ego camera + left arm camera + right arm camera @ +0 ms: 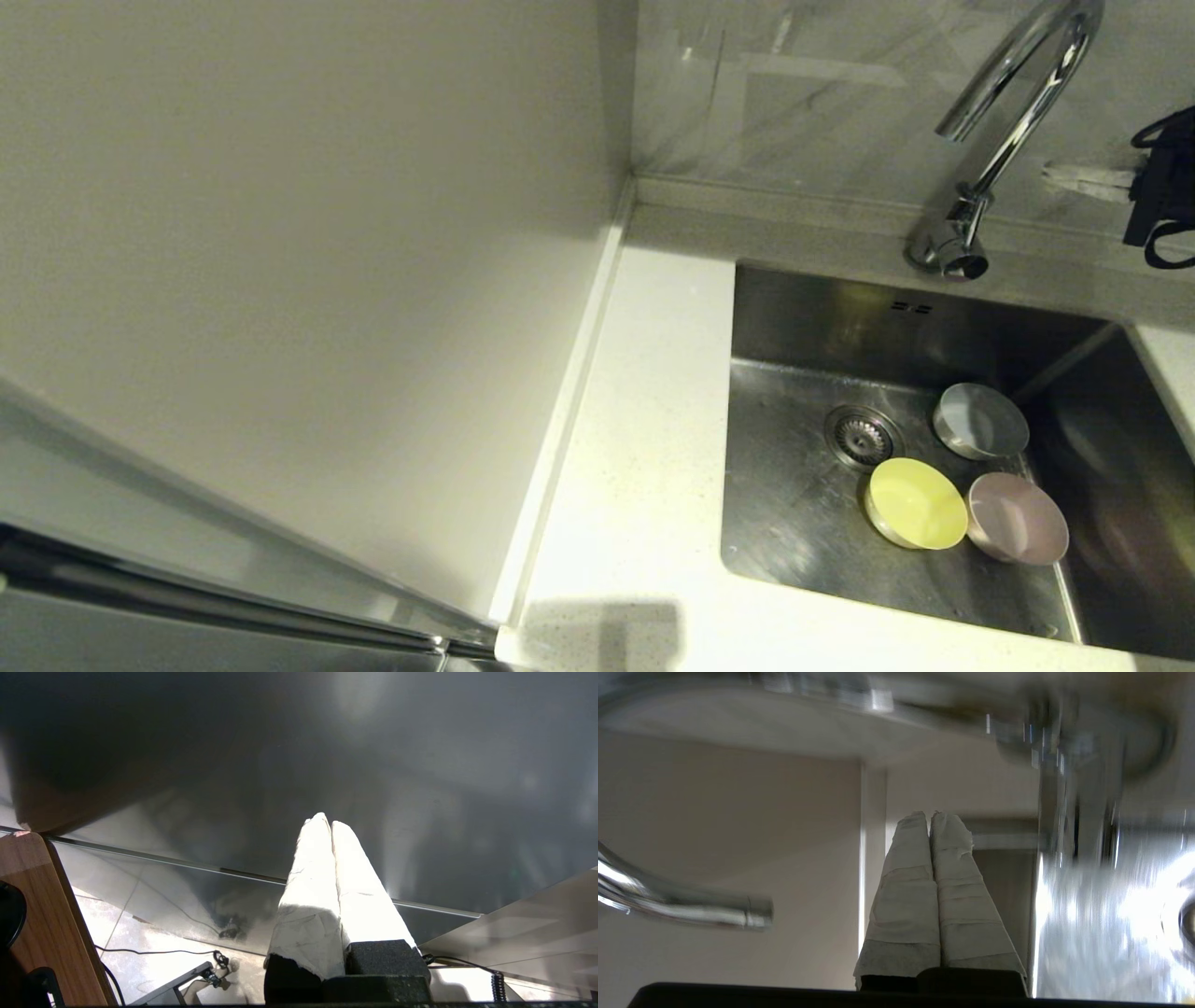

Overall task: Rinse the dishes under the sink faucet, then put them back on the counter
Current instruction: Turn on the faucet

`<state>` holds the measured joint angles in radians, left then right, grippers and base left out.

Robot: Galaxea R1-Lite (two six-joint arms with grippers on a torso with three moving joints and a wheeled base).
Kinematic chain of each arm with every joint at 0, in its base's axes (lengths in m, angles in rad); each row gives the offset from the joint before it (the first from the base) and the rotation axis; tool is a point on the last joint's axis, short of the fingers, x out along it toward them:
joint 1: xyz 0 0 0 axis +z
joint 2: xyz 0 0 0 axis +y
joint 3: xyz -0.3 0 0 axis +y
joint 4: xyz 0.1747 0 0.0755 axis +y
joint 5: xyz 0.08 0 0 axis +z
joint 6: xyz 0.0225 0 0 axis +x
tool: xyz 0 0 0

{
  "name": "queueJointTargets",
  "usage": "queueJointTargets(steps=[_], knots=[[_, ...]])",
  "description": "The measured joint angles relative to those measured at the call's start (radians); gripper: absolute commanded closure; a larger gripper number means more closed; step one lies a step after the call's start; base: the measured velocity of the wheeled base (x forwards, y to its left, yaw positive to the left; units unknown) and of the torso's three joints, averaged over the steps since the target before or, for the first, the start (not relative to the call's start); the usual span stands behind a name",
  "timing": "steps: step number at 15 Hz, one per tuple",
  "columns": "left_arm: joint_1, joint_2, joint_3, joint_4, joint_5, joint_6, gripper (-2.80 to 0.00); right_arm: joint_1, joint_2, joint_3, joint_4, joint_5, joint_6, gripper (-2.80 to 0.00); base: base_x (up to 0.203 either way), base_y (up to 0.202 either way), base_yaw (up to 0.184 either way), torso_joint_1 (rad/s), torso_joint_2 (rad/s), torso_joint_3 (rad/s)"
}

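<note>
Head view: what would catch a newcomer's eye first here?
Three small bowls clustered on the floor of the steel sink, beside the drain: a yellow-green bowl, a pale pink bowl and a pale grey-blue bowl behind them. Above the sink's back edge rises the chrome gooseneck faucet. The right gripper, shut and empty, is near that faucet.

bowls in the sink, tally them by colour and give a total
yellow-green bowl: 1
pale pink bowl: 1
pale grey-blue bowl: 1
total: 3, all in the sink
</note>
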<state>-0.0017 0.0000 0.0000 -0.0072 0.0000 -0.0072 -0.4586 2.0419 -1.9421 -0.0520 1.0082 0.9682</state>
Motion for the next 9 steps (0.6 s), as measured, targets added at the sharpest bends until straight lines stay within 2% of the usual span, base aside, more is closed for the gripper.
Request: queueJointTargets(steps=[3, 9], knots=[[0.000, 0.000, 0.000, 0.000, 0.000, 0.000, 0.00, 0.022, 0.013, 0.019, -0.079, -0.064, 0.007, 0.00, 0.000, 0.000, 0.000, 0.000, 0.00, 0.000], [0.000, 0.000, 0.000, 0.000, 0.000, 0.000, 0.00, 0.035, 0.008, 0.104, -0.111, -0.071, 0.009, 0.00, 0.000, 0.000, 0.000, 0.000, 0.00, 0.000]])
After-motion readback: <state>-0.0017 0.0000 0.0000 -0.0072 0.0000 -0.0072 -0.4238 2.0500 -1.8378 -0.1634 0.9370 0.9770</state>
